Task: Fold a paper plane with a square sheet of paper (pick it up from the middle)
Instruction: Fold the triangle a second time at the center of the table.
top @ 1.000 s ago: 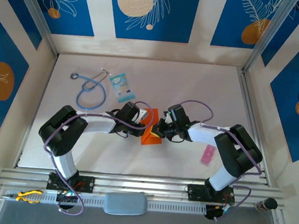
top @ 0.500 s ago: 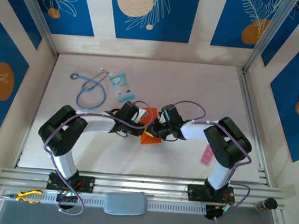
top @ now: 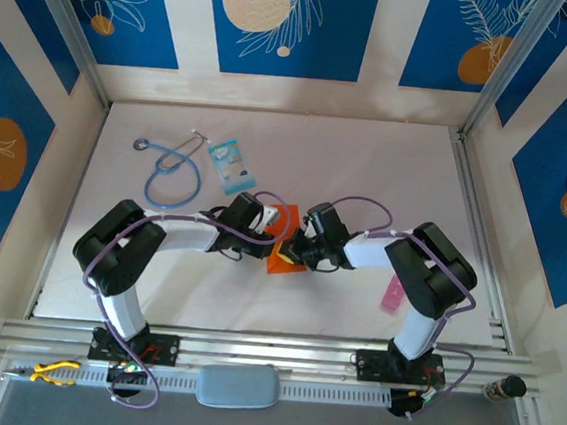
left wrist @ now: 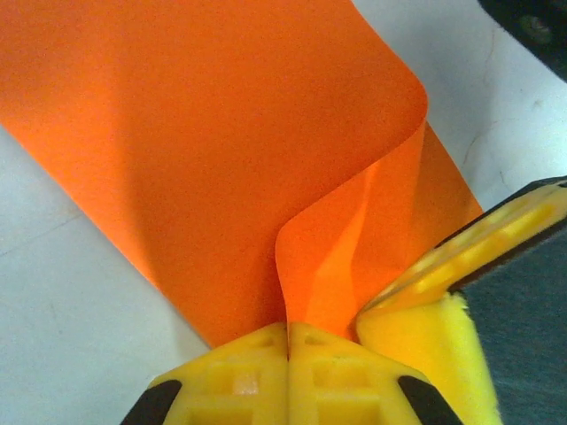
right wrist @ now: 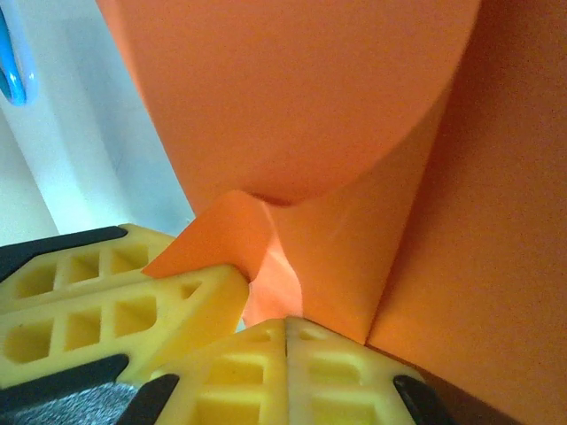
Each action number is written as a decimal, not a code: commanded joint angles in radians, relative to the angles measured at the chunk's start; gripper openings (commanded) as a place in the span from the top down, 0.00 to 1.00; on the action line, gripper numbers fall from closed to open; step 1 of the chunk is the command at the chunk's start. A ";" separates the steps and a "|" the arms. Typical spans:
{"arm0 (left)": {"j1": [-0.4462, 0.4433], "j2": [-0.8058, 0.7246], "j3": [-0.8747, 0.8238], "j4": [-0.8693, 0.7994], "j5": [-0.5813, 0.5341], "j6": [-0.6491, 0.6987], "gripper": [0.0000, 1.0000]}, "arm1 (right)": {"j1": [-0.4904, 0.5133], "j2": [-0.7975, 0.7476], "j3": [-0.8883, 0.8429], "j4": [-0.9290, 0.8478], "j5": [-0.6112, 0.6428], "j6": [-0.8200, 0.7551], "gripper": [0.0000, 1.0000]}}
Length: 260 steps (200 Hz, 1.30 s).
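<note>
One table [top: 388,172] bears one stethoscope [top: 171,177] far left; mid-table, two grippers, the left gripper [left wrist: 289,329] and the right gripper [right wrist: 285,324], each fully closed, only the left one pinching one square sheet of paper [top: 284,263] buckled between them; one blue packet [top: 232,164]; one pink strip [top: 393,294]

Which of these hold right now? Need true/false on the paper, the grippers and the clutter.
1. Both the left gripper and the right gripper are shut on the square sheet of paper. False: only the left gripper holds it; the right one is shut empty against it.
2. The sheet lies flat on the table. False: it is lifted and bent into curved folds between the two grippers.
3. The stethoscope lies left of the light-blue packet. True.
4. The pink strip sits under the left arm. False: it lies on the right side of the table, beside the right arm.
</note>
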 commanded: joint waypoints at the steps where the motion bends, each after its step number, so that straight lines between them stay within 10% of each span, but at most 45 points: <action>1: 0.005 0.014 0.010 -0.049 -0.003 0.032 1.00 | -0.014 -0.048 0.044 -0.082 0.008 -0.035 1.00; 260: 0.006 0.002 0.004 -0.065 -0.010 0.040 1.00 | -0.103 0.032 0.057 -0.212 0.139 -0.075 1.00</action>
